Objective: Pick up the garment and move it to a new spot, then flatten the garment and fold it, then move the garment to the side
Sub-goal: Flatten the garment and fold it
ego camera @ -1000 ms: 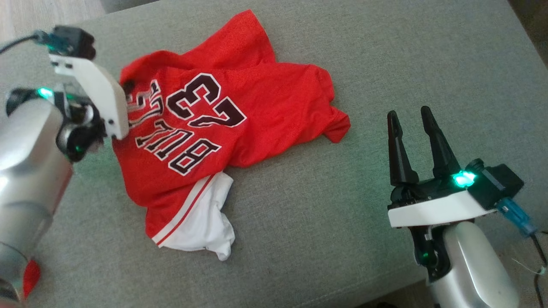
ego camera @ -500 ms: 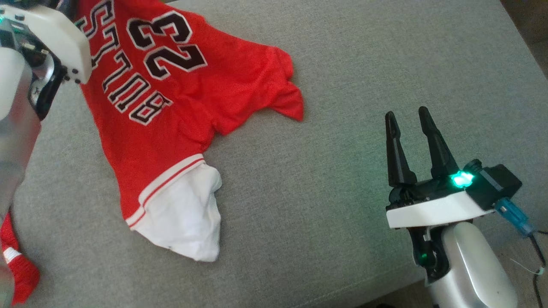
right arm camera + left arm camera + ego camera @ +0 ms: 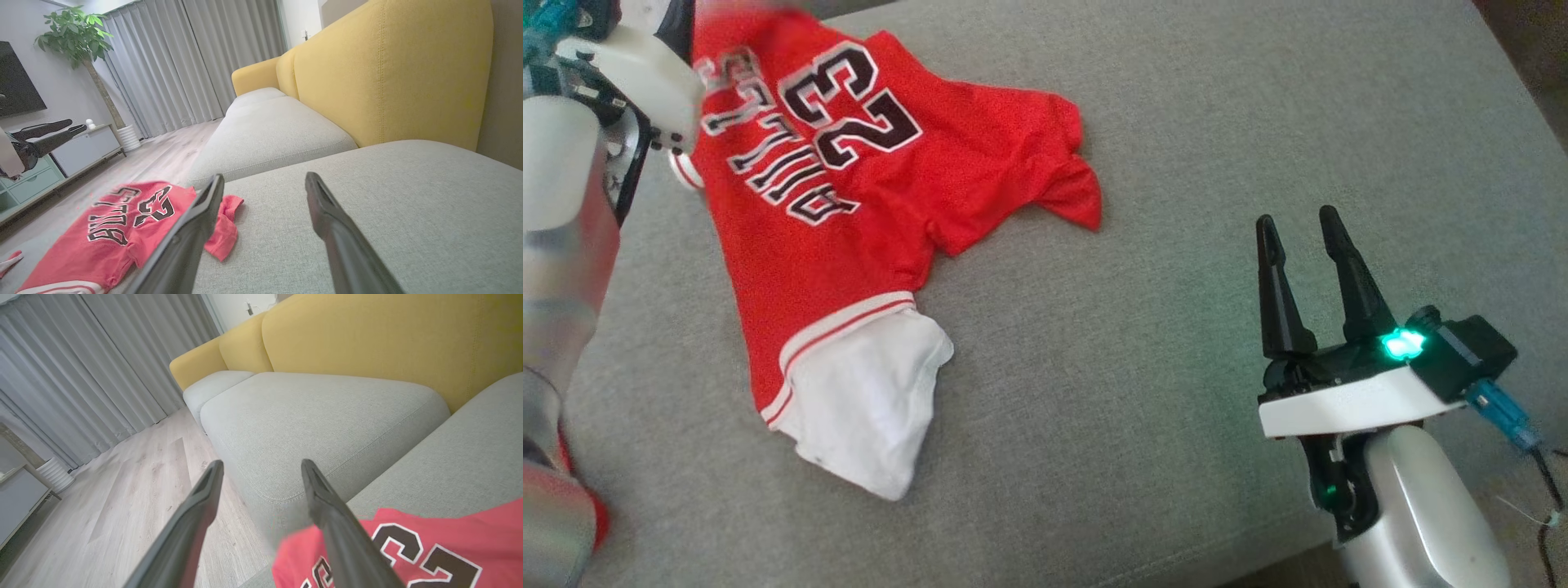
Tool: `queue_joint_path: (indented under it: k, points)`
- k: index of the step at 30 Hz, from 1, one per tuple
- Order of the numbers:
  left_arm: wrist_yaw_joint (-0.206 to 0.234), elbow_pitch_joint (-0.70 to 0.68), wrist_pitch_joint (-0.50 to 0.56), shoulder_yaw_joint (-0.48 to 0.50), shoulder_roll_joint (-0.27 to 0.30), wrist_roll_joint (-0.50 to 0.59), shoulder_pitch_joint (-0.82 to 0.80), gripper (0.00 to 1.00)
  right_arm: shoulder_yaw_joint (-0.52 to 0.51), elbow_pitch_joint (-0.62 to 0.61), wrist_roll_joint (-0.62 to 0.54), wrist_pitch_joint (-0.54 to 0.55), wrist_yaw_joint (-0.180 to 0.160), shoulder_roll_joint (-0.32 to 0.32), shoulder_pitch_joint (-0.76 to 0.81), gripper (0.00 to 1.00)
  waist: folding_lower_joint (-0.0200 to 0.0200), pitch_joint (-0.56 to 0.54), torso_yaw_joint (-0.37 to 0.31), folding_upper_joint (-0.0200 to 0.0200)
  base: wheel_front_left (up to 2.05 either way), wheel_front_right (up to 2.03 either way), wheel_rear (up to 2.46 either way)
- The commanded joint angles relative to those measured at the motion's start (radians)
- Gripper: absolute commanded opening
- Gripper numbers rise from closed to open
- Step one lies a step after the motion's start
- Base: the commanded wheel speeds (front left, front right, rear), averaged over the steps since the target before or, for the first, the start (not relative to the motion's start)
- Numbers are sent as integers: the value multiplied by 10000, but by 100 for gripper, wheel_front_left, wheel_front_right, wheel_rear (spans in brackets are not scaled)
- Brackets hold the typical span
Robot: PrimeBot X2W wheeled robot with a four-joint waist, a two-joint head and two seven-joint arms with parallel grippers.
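Garment (image 3: 849,245) lengthwise near-to-far, white end nearest

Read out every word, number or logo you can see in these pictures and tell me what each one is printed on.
"23": black numerals edged in white, on the red jersey, upside down in the head view.
"BULLS": arched lettering in the same style next to the number on the jersey; smeared in the head view, clearer in the right wrist view.
No other text can be read.
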Motion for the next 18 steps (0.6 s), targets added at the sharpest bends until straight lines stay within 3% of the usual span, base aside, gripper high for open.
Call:
queue_joint_path:
  k: [1,10,18]
  points:
    - [62,-7,-213,370,281,-101,-593,100,150,-307,-19,-107,77,-22,-120,100,0,-128,127,0,0,0,0]
    - [47,-453,-642,1212,55,-723,-111,100,-256,-269,-299,-107,77,-22,37,100,0,-720,1086,0,0,0,0]
    - [584,-3190,-652,2643,416,-717,2102,100,-895,-208,-513,-107,77,-22,260,100,0,-1292,2244,0,0,0,0]
